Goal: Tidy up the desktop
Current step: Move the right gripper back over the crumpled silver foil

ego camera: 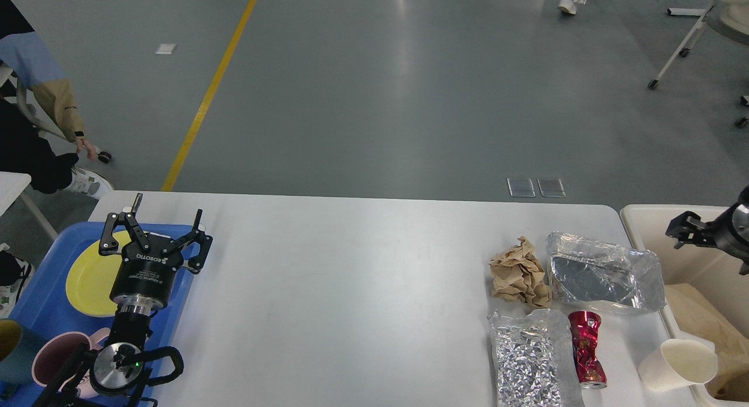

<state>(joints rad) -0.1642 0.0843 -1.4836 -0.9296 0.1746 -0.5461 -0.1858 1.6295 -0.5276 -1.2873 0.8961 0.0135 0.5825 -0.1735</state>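
The white desktop [351,290] carries litter at its right end: a crumpled brown paper ball [518,271], a crinkled foil tray [603,272], a silver foil bag [529,360], a crushed red can [587,349] and a white paper cup [679,366] standing upright at the edge. My left gripper [168,208] stands open and empty over the blue tray's far right corner. My right gripper [683,228] hovers above the beige bin, small and dark, nothing seen in it.
The blue tray [35,304] at the left holds a yellow plate [88,278], a pink mug [55,354] and a teal cup [11,351]. The beige bin [643,220] stands off the table's right end with brown paper inside. A person sits at the far left.
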